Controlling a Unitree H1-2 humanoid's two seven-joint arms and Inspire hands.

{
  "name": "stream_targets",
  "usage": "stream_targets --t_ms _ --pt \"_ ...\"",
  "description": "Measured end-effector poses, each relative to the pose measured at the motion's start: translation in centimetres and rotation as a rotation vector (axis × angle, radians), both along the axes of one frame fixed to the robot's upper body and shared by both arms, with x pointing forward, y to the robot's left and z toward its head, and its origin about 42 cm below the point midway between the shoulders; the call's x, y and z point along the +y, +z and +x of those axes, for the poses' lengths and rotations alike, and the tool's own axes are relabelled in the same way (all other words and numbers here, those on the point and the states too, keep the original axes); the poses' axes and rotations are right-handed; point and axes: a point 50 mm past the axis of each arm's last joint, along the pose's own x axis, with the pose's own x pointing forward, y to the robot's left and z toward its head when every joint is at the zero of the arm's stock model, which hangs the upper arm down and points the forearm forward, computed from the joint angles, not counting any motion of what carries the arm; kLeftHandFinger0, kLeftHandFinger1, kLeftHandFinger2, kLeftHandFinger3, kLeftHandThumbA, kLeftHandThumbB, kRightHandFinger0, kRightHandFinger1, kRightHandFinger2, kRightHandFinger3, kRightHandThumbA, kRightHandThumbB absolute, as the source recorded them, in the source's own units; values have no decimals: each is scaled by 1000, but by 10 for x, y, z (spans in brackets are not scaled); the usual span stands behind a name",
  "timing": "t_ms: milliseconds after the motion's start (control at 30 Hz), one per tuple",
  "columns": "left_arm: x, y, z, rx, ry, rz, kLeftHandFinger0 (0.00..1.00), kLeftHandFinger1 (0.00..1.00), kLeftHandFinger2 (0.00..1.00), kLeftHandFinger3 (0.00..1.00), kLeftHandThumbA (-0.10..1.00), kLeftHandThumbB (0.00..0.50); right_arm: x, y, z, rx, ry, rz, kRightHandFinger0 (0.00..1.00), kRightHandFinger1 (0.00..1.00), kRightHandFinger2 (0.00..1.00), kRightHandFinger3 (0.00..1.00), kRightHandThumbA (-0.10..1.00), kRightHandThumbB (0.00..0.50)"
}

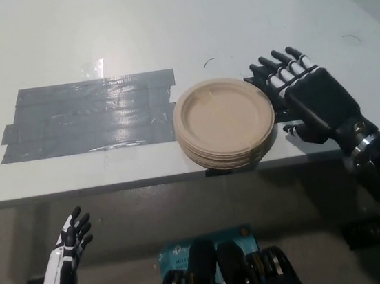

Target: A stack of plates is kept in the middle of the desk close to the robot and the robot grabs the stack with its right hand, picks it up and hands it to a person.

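plates [224, 122] in a stack lie just left of right hand [303, 95], fingers spread wide, holding nothing; left hand [71, 245] idles in front of the desk.

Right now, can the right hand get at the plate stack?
Probably yes. The right hand is open just beside the plate stack, fingers spread, and nothing sits between them. The stack overhangs the desk edge. The left hand rests in front of the desk.
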Motion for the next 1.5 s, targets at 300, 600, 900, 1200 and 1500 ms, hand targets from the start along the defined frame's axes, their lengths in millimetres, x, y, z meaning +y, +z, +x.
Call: stream_targets --t_ms 300,600,900,1200,1500 --pt "-1 1 1 -3 -6 6 1000 1000 1000 1000 1000 0 4 -12 3 34 20 -36 1000 1000 1000 1000 1000 500" --pt "-2 1 2 -5 -10 8 1000 1000 1000 1000 1000 0 21 -15 5 33 44 -10 1000 1000 1000 1000 1000 500" --pt "-5 1 3 -4 -18 8 1000 1000 1000 1000 1000 0 32 -25 6 38 44 41 1000 1000 1000 1000 1000 500" --pt "-5 3 5 -6 -20 9 1000 1000 1000 1000 1000 0 41 -39 7 66 40 61 1000 1000 1000 1000 1000 500" --pt "-6 6 10 -17 -23 10 1000 1000 1000 1000 1000 0 41 -43 7 79 47 75 1000 1000 1000 1000 1000 500"
